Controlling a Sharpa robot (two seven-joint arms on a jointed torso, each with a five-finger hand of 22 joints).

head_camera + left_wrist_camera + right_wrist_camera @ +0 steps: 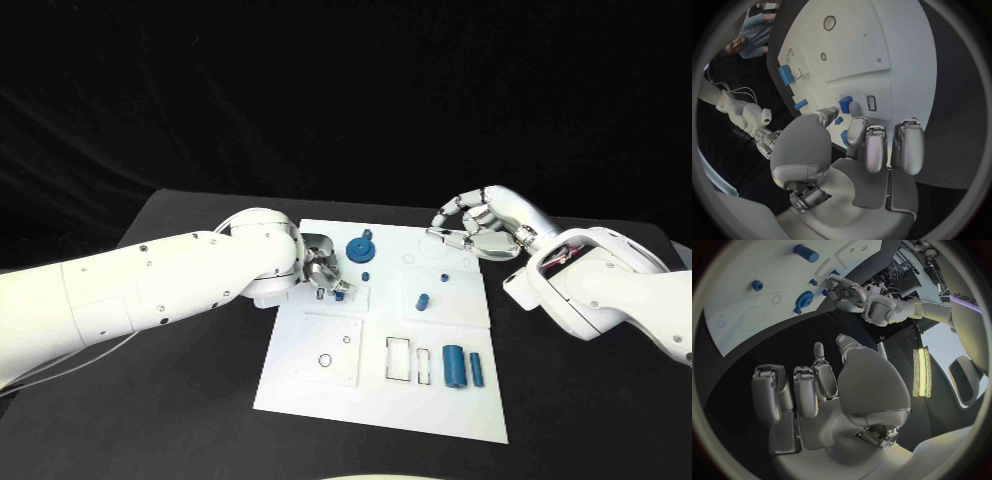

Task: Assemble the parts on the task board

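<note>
While the left hand (pixel 323 270) hovers with fingers closed at the task board's (pixel 332 385) left edge beside small blue parts (pixel 462 366), the right hand (pixel 485 228), fingers curled on nothing, hangs past its far right corner.

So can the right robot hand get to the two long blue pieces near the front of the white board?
Probably yes. The right robot hand holds nothing, hovering at the task board's far right corner. The two long blue pieces lie side by side on its right side with nothing on or over them.
</note>
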